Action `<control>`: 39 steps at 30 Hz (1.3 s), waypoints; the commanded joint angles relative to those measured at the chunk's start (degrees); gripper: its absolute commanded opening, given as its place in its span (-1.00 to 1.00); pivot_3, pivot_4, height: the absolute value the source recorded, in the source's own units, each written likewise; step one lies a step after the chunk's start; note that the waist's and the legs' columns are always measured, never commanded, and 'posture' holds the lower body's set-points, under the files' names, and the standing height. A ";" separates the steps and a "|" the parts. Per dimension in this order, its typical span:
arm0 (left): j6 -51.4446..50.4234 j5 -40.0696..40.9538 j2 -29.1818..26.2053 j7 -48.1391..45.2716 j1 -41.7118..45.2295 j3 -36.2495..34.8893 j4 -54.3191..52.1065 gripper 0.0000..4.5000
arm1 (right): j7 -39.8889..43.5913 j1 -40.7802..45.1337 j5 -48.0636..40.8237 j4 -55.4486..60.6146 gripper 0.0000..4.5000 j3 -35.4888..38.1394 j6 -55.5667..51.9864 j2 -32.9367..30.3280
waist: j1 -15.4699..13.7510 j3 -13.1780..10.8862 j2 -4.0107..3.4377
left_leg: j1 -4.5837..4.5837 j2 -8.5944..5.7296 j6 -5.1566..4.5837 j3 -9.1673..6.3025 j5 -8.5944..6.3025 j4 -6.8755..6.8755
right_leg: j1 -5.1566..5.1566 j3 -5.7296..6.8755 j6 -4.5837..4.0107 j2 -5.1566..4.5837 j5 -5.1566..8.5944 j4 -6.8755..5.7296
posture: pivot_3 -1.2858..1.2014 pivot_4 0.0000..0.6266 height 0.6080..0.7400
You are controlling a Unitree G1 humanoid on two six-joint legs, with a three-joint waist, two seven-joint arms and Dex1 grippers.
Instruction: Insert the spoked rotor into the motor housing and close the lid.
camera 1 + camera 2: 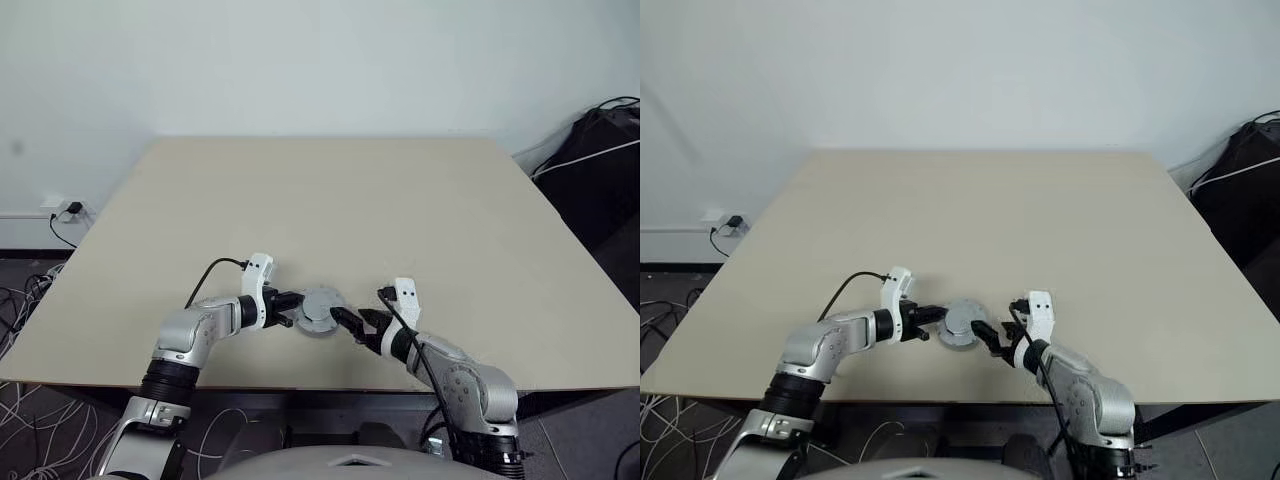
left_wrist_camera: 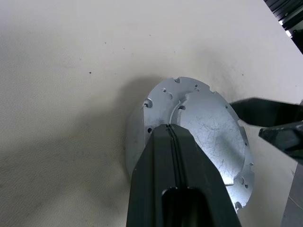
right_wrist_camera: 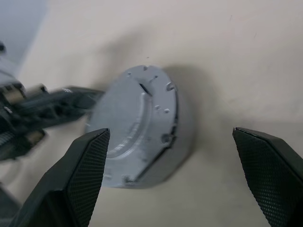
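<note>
The lid (image 1: 318, 306) lies face up as the top of a thick silver puck near the table's front edge, and also shows in the right wrist view (image 3: 137, 127). The spoked rotor is hidden and the motor housing's side shows beneath it. My left gripper (image 1: 292, 308) is shut with nothing between its fingers. Its joined fingertips (image 2: 168, 130) rest over the lid's left rim. My right gripper (image 1: 358, 322) stands open just right of the puck. Its wide-apart pads (image 3: 87, 165) face the lid without touching it.
The beige table (image 1: 330, 200) stretches away behind the puck. Its front edge runs close below both grippers. A wall socket with cables (image 1: 62, 210) sits at the far left on the floor side, and a black bag (image 1: 600, 160) lies off the table's right.
</note>
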State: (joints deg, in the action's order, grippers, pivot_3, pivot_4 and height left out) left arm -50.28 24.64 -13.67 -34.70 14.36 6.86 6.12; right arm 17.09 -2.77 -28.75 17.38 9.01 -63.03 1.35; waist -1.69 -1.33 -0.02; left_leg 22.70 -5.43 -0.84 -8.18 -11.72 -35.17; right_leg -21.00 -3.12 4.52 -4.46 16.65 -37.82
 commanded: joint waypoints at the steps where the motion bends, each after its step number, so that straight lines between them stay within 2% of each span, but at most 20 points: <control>1: -0.37 -0.35 0.52 -1.11 -0.49 2.43 -0.77 -1.00 | -2.49 2.85 -5.79 -1.36 0.98 5.83 -5.15 2.84 | 0.00 0.00 0.00 | 0.00 0.00 0.00 0.00 0.00 0.00 | 0.00 0.01 0.00 0.00 0.00 0.00 | 0.03 -1.00 1.00; 4: -0.19 -0.37 0.48 -1.17 -0.50 2.49 -0.70 -1.00 | -4.11 4.24 -7.91 -3.11 0.98 7.97 -7.33 4.08 | -0.05 -0.02 -0.04 | 0.00 -0.01 -0.01 0.01 0.00 0.02 | 0.00 0.01 0.02 0.00 -0.04 0.01 | 0.03 -1.00 1.00; 14: 0.26 -0.84 0.64 -1.44 -0.55 2.24 -0.59 -1.00 | -6.76 5.48 -10.23 -9.25 0.98 7.03 -7.74 5.47 | 0.65 0.14 -0.18 | -0.05 0.01 -0.01 0.04 0.00 0.00 | 0.02 -0.02 0.08 0.02 0.08 -0.01 | 0.03 -1.00 1.00; 19: 0.20 -1.15 0.45 -1.59 -0.66 2.07 -0.64 -1.00 | -4.48 5.31 -17.12 -9.01 0.98 7.30 -11.13 6.95 | 0.86 0.23 -0.27 | -0.05 0.02 -0.01 0.03 0.01 0.00 | 0.03 -0.02 0.16 0.02 0.14 0.00 | 0.03 -1.00 1.00; 24: 0.20 -1.21 0.49 -1.63 -0.73 1.98 -0.71 -1.00 | -4.98 5.70 -20.35 -9.31 0.98 6.69 -13.07 6.98 | 0.85 0.19 -0.33 | -0.01 0.00 -0.02 0.03 0.00 0.01 | 0.00 -0.03 0.15 -0.01 0.13 0.00 | 0.03 -1.00 1.00; 29: 0.32 -1.29 0.59 -1.71 -0.73 2.06 -0.70 -1.00 | -8.59 6.97 -19.36 -12.66 0.98 7.63 -9.86 8.58 | 0.88 0.18 -0.35 | -0.01 0.00 -0.02 0.03 0.00 0.03 | -0.01 -0.02 0.18 0.00 0.13 0.00 | 0.03 -1.00 1.00; 33: 0.40 -1.52 0.56 -1.71 -0.74 2.09 -0.75 -1.00 | -11.37 8.24 -22.80 -15.11 0.98 9.75 -6.98 10.72 | 1.01 0.18 -0.35 | -0.03 0.01 -0.02 0.03 0.00 0.01 | 0.00 -0.05 0.15 0.01 0.16 0.00 | 0.03 -1.00 1.00; 39: 0.35 -1.62 0.58 -1.59 -0.82 1.98 -0.93 -1.00 | -13.14 8.58 -28.60 -16.09 0.98 8.93 -4.42 11.00 | 1.16 0.17 -0.36 | -0.03 0.01 -0.02 0.03 0.01 0.00 | 0.00 -0.07 0.14 0.00 0.14 -0.01 | 0.03 -1.00 1.00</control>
State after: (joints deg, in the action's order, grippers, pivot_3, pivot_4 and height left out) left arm -49.28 22.65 -13.73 -35.15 14.09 7.00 6.01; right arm 4.91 1.78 -55.69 1.38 17.72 -70.35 4.41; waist -0.53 -1.16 -0.39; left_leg 22.67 -5.41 -0.85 -8.15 -11.71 -35.17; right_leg -21.00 -3.19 4.65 -4.46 16.79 -37.83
